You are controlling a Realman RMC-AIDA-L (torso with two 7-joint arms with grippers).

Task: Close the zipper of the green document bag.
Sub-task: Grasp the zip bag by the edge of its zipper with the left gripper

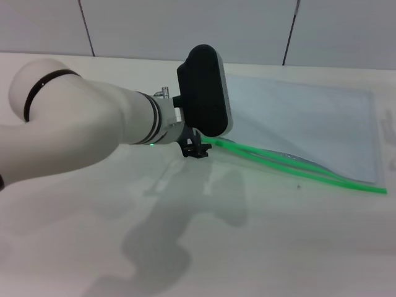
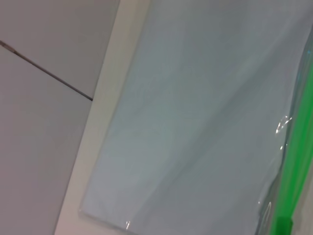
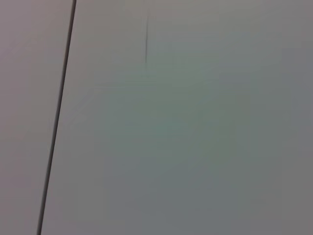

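The green document bag [image 1: 303,124] lies flat on the white table, a pale translucent pouch with its green edge toward me. Its zipper [image 1: 291,170] runs from the bag's near left corner to the right, and its two green strips stand apart along most of that length. My left gripper [image 1: 197,150] is low at the zipper's left end, mostly hidden behind the black wrist housing [image 1: 205,90]. The slider cannot be made out. In the left wrist view the bag [image 2: 195,122] fills most of the picture, with the zipper [image 2: 296,181] along one side. My right gripper is out of view.
The white table [image 1: 247,247] extends toward me in front of the bag. A grey panelled wall [image 1: 185,25] stands behind the table's far edge. The right wrist view shows only the wall [image 3: 171,122].
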